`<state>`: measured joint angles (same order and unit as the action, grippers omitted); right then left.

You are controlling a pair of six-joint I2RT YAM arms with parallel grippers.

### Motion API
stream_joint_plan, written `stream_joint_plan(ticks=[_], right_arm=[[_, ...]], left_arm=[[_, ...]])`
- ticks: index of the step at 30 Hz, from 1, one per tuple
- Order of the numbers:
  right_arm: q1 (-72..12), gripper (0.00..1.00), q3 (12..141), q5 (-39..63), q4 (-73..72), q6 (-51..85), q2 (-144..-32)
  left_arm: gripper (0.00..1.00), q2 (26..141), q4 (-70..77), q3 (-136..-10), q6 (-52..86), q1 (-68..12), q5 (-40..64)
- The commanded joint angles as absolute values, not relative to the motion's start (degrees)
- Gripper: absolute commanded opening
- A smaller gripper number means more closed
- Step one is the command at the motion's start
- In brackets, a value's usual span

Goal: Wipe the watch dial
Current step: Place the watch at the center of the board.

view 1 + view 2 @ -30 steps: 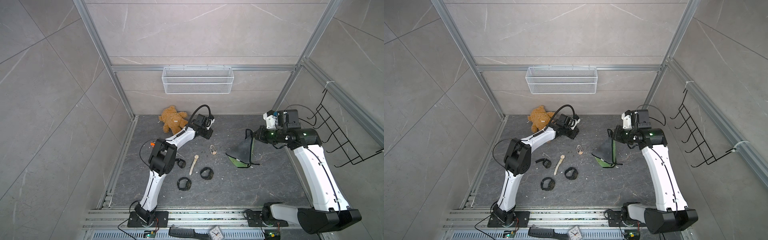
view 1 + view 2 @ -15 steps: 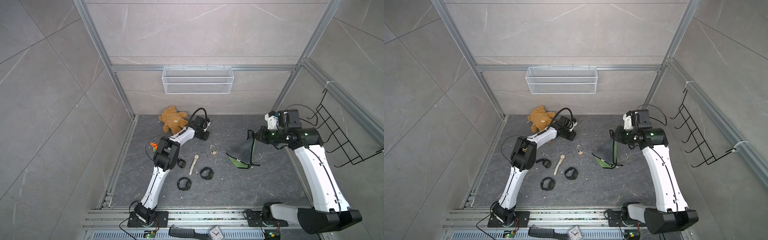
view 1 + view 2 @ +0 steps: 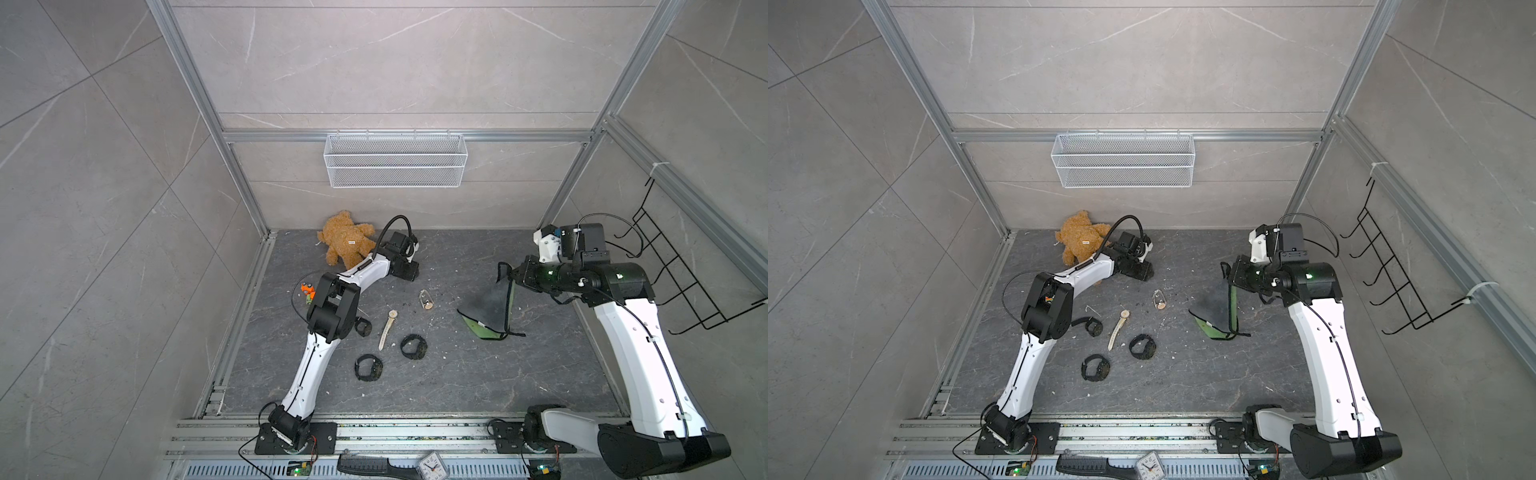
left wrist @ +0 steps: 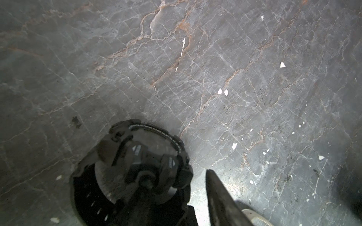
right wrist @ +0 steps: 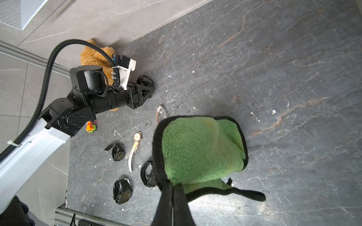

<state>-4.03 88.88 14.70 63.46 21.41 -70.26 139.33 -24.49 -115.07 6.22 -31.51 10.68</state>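
A black digital watch (image 4: pixel 148 140) lies dial up on the dark stone floor at the back left, beside the teddy bear. My left gripper (image 4: pixel 176 176) stands open right over it. One finger (image 4: pixel 217 195) is clear of the case with floor showing between, and the other finger overlaps the strap. The right wrist view shows the same watch (image 5: pixel 145 80) at the left fingertips. In both top views the left gripper (image 3: pixel 409 272) (image 3: pixel 1142 272) covers the watch. My right gripper (image 5: pixel 173 185) (image 3: pixel 509 274) is shut on a green cloth (image 5: pixel 201 148) (image 3: pixel 490 303), whose lower end hangs above the floor.
Three black watches (image 3: pixel 413 347) (image 3: pixel 368 368) (image 3: pixel 363 327) and a white-strap watch (image 3: pixel 387 328) lie mid-floor. A small pale item (image 3: pixel 426 300), a teddy bear (image 3: pixel 345 243) and an orange toy (image 3: pixel 307 289) are nearby. A comb (image 3: pixel 374 465) and a clock (image 3: pixel 432 467) lie at the front.
My left gripper's jaws have opened and it has sunk a little toward the floor near the bear. The right arm has drawn the cloth slightly to the right.
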Motion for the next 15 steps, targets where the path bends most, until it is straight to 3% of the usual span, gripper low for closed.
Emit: stream_joint_plan(ticks=[1,8,15], right_arm=[[-3.85,0.0,87.42,14.33,63.92,22.54,-68.71],[-3.92,0.0,88.8,10.95,65.38,21.85,-67.24],[-3.87,0.0,104.71,-1.29,68.49,20.93,-72.25]], left_arm=[[0.48,134.83,-23.41,-114.84,6.89,-31.49,10.8],[0.48,130.48,-22.61,-113.96,6.94,-31.59,9.99],[0.48,123.78,-21.77,-110.21,6.68,-31.66,11.4]])
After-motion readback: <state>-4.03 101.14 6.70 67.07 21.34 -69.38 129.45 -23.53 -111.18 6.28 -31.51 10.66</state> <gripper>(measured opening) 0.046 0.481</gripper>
